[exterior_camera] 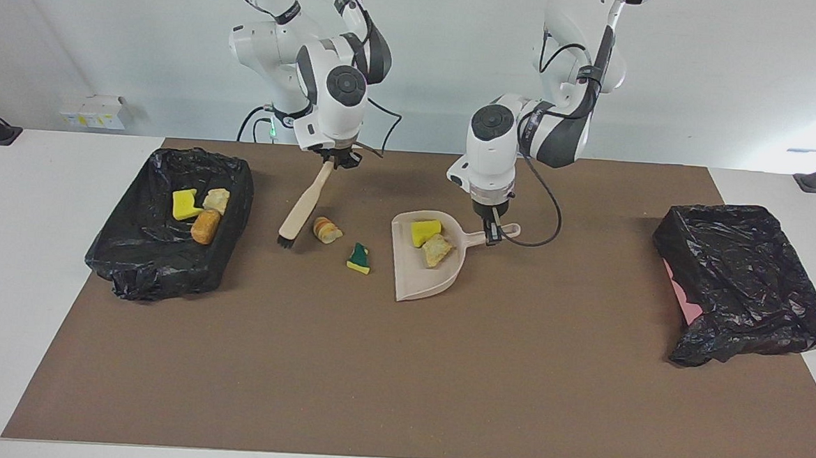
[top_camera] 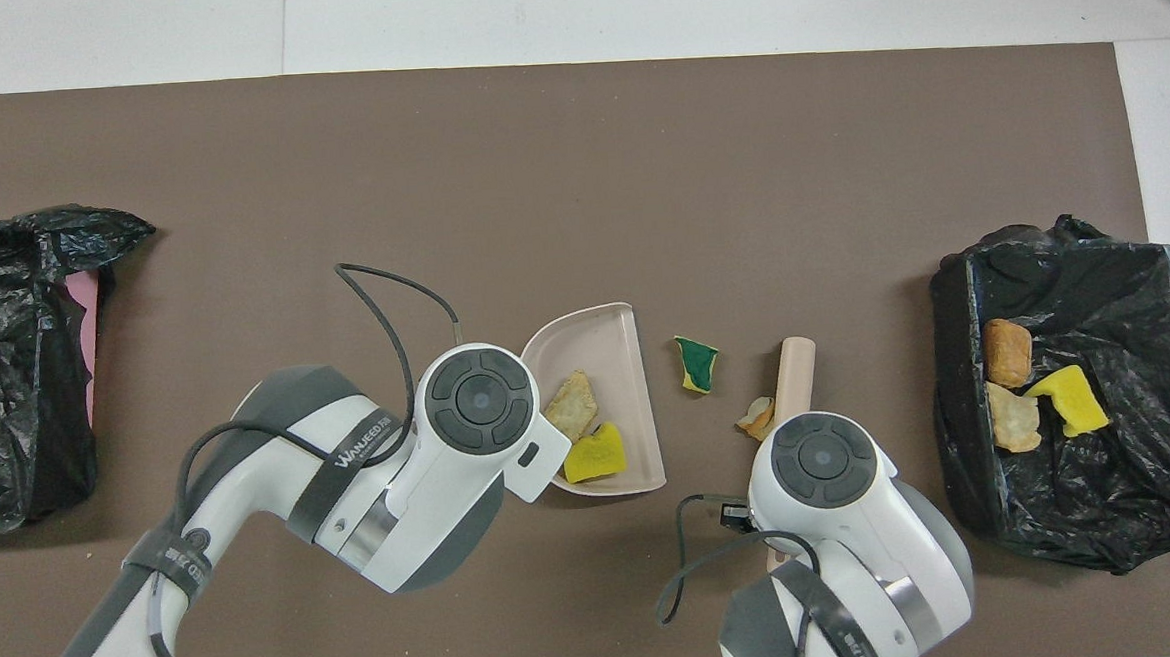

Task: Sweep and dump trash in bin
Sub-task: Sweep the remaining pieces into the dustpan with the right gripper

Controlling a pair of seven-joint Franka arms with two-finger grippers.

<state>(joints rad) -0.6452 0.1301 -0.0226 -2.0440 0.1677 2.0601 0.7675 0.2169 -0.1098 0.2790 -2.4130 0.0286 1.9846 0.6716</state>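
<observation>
My right gripper (exterior_camera: 338, 161) is shut on the top of the beige brush (exterior_camera: 303, 206), which slants down to its dark bristles on the mat. My left gripper (exterior_camera: 493, 233) is shut on the handle of the beige dustpan (exterior_camera: 416, 278). The pan holds two pieces of trash, a yellow sponge bit (exterior_camera: 425, 231) and a bread chunk (exterior_camera: 437, 250). Loose trash lies between bristles and pan mouth: a tan chunk (exterior_camera: 326, 229) and a green-yellow sponge bit (exterior_camera: 360, 258). The black-lined bin (exterior_camera: 161, 272) holds three scraps. In the overhead view both wrists hide the grippers.
A second black-bagged bin (exterior_camera: 747, 282) with pink showing at its side stands at the left arm's end of the brown mat. The left arm's cable (exterior_camera: 544, 222) loops beside the dustpan handle. In the overhead view the brush handle (top_camera: 796, 373) sticks out past the right wrist.
</observation>
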